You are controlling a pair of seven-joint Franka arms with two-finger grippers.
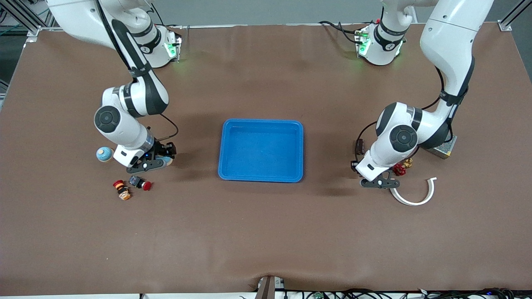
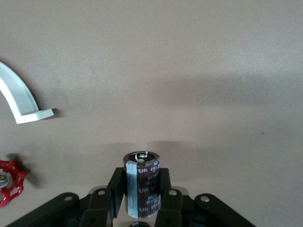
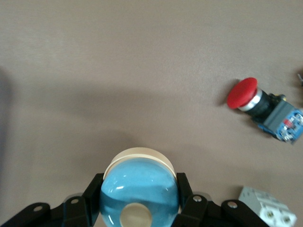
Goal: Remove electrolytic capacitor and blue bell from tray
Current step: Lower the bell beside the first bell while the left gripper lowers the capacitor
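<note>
The capacitor [image 2: 142,182] is a dark maroon cylinder with a grey stripe. My left gripper [image 2: 142,177] is shut on its sides. In the front view that gripper [image 1: 380,182] hangs low over the table at the left arm's end, beside a white curved strip [image 1: 415,195]; the capacitor is hidden under the hand there. The bell [image 3: 139,189] is a blue dome on a cream base, with my right gripper [image 3: 139,182] shut on it. That gripper [image 1: 163,160] is low over the table at the right arm's end. A blue tray [image 1: 222,149] lies between the arms, with nothing in it.
A second blue dome [image 1: 104,154] sits beside the right arm's wrist. Two red push buttons [image 1: 140,183] [image 1: 121,189] lie nearer the front camera than it. A red valve handle [image 1: 401,168] and a metal box [image 1: 444,147] lie by the left arm.
</note>
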